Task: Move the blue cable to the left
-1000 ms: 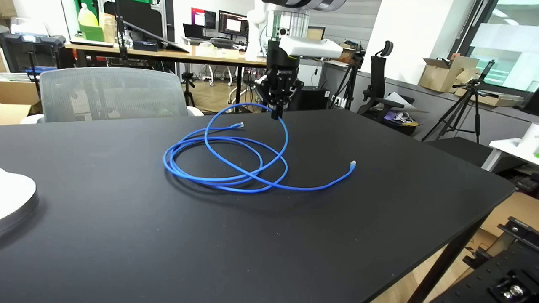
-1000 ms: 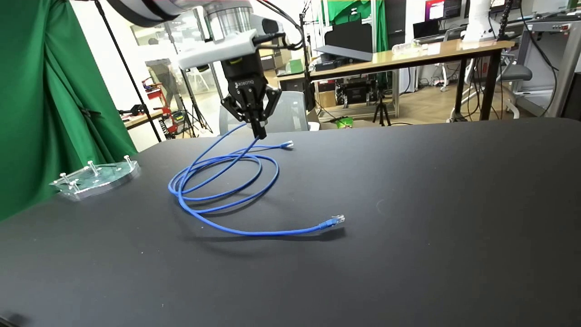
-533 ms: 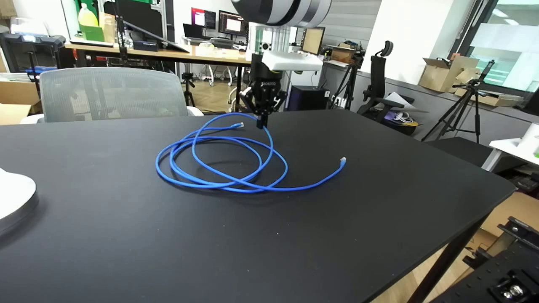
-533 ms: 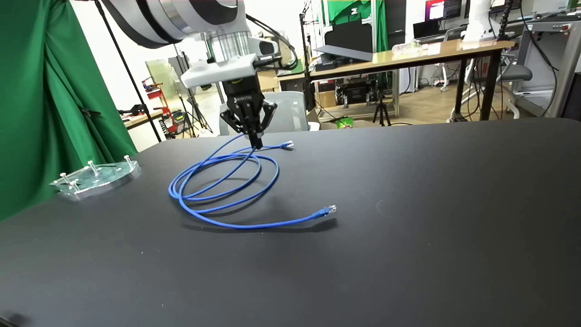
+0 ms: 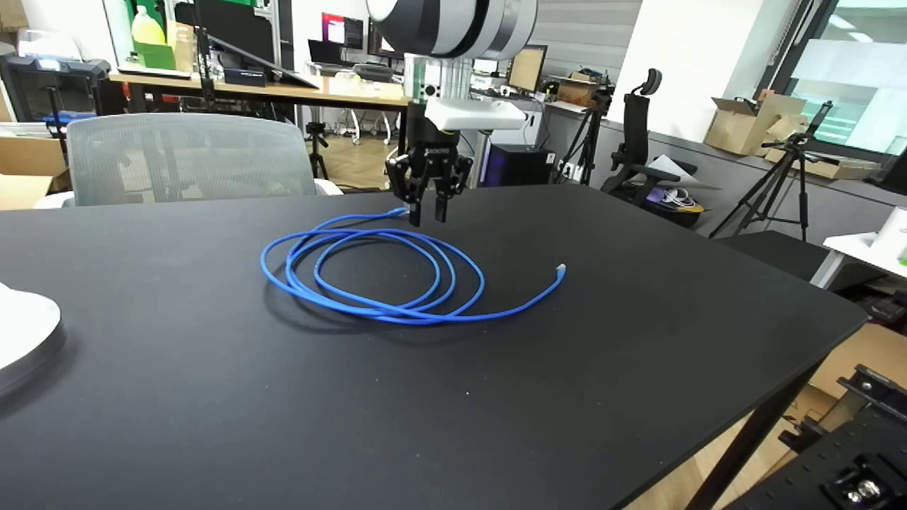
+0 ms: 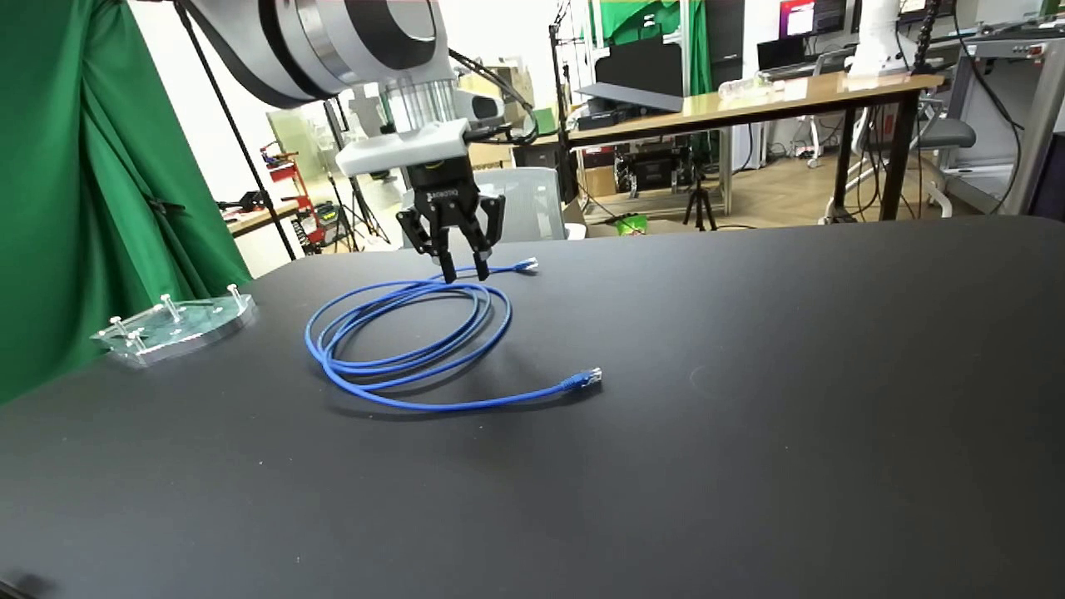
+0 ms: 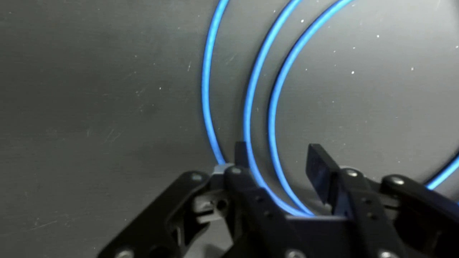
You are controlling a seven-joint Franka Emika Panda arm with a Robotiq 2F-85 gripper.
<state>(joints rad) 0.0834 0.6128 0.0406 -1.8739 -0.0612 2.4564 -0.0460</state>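
Note:
The blue cable lies in loose loops on the black table. Its pale connector tips show in both exterior views, one at the far side of the coil and one at the end of a tail, which is slightly raised off the table. My gripper is open and empty above the far part of the coil, also in an exterior view. In the wrist view, the fingers are spread, with two cable strands seen between them and another strand running behind the left finger.
The black table has a white round-edged object at its side. A clear plate with upright screws lies near the green curtain. A grey mesh chair stands behind the far table edge.
The gripper has moved down and, in one exterior view, slightly left, then opened and let go of the cable. The raised loop has dropped onto the coil, and the tail end has shifted left.

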